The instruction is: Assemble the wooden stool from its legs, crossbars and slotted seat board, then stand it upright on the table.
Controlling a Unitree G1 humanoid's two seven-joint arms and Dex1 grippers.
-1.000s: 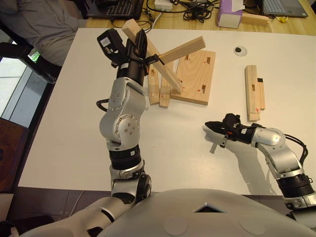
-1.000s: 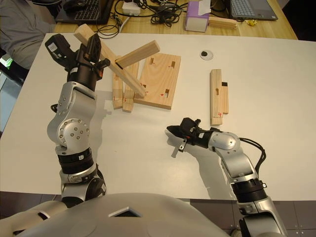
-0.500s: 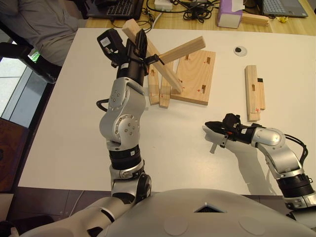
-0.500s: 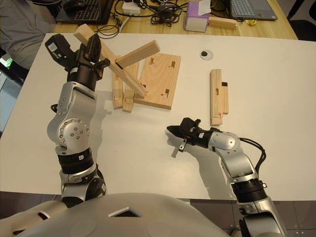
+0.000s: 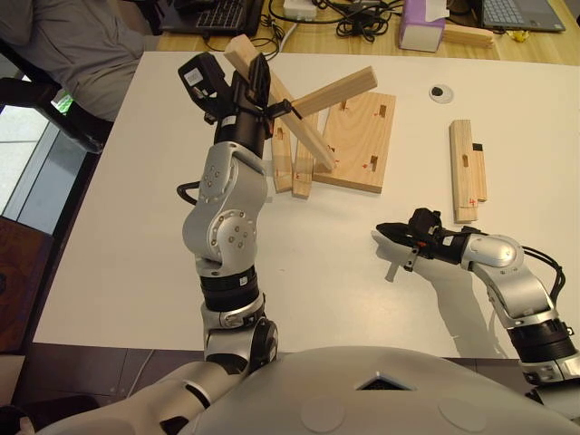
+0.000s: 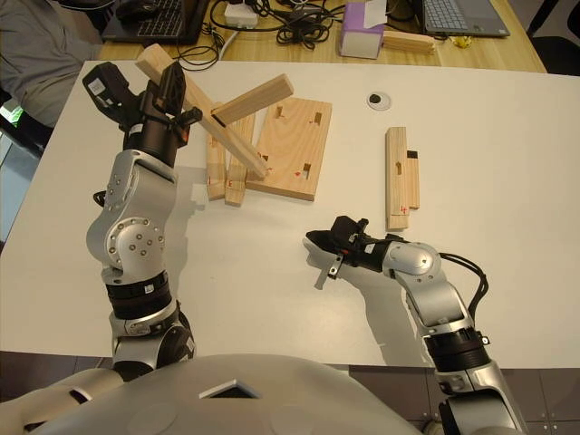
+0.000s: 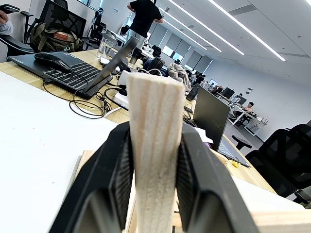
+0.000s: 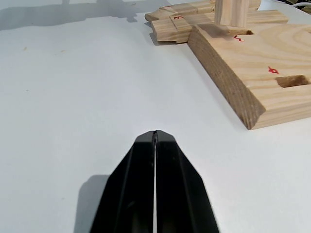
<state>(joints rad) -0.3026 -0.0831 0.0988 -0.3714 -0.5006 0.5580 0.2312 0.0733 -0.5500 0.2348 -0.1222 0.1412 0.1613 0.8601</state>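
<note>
My left gripper (image 5: 257, 84) is raised over the table's far left part, shut on a wooden leg (image 5: 304, 134). The wrist view shows the leg (image 7: 155, 160) clamped between both fingers. The leg slants down to the slotted seat board (image 5: 362, 145), which lies flat. A crossbar (image 5: 337, 91) sticks out from the leg's middle. Two more legs (image 5: 292, 168) lie side by side under it, against the board's left edge. Another leg piece (image 5: 467, 169) lies at the right. My right gripper (image 5: 378, 234) is shut and empty, low over bare table in front of the board (image 8: 252, 63).
A small black round object (image 5: 439, 91) lies on the table beyond the right leg piece. On the desk behind stand a purple box (image 5: 420, 24), a loose wooden piece (image 5: 468, 34), cables and laptops. Bare white table (image 5: 136, 236) spreads to the front and left.
</note>
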